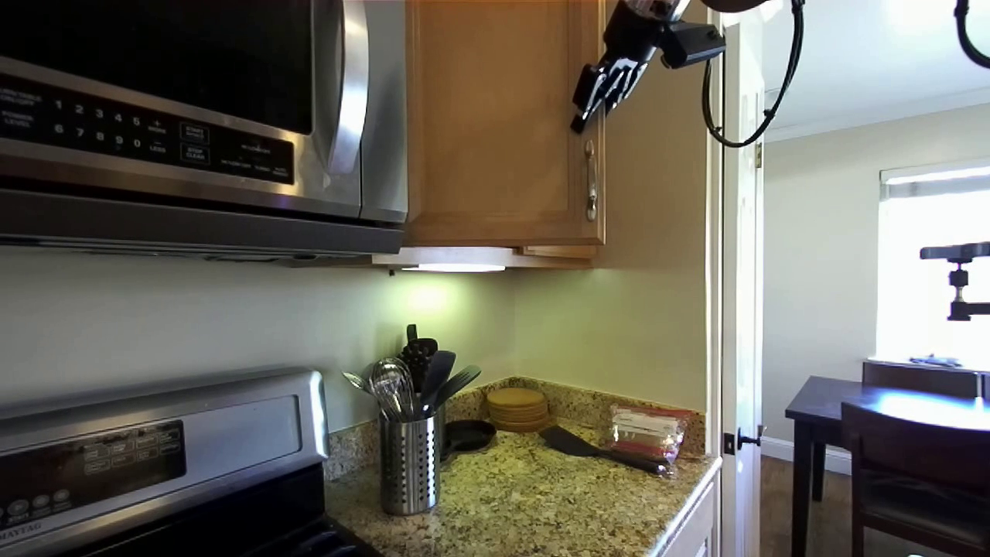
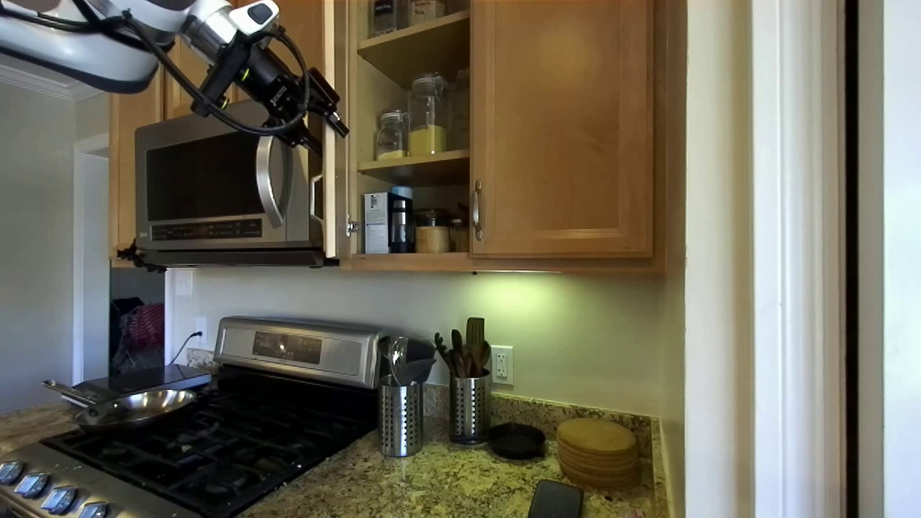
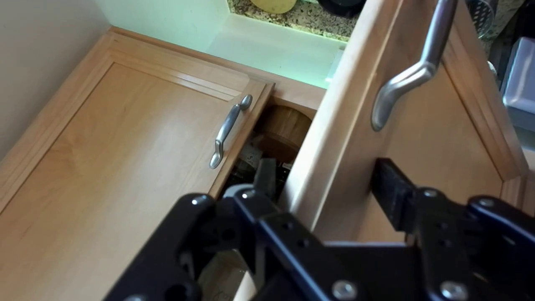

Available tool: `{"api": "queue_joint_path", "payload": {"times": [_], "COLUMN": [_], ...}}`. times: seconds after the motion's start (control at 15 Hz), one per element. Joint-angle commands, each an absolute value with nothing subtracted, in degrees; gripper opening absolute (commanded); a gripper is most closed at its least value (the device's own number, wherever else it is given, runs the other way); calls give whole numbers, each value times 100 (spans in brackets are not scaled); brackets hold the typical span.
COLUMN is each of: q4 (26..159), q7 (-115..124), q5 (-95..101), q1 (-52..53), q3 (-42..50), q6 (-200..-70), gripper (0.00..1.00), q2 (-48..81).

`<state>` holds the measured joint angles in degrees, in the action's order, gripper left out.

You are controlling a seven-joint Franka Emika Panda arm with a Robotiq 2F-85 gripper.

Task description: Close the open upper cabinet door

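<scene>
The upper cabinet door is honey-brown wood with a silver bar handle. It stands open, seen edge-on in an exterior view (image 2: 329, 180) and from its handle face in an exterior view (image 1: 495, 116). In the wrist view the door (image 3: 334, 159) runs between my fingers. The upper cabinet (image 2: 403, 262) stands open behind it, its shelves showing. My gripper (image 3: 325, 169) is open, with one finger on each side of the door's free edge, above the handle (image 3: 411, 81). It also shows in both exterior views (image 1: 594, 116) (image 2: 328, 138). I cannot tell whether either finger touches the door.
A shut neighbouring cabinet door (image 2: 561, 129) with its own handle is on the right. Jars (image 2: 428, 119) stand on the shelves. The microwave (image 2: 216, 183) is beside the open door. Utensil holders (image 1: 410, 464) stand on the counter below.
</scene>
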<state>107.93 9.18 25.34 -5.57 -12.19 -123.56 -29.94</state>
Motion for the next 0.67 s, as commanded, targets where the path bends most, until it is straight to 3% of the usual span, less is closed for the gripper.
{"api": "queue_joint_path", "payload": {"times": [0.0,0.07,0.27,0.6], "q4": [10594,10527,10361,10133], "q7": [1086,1086,1092,1100], "q5": [2972,2963,3139,3306], "q1": [-767,-785,-834,-679], "q3": [-1225,-1198,-1141,-954], "q6": [-12351,-12339,-12290,-12155], "gripper": [36,86,98,100], "q2": [-2571,-2461,-2059,-1489]}}
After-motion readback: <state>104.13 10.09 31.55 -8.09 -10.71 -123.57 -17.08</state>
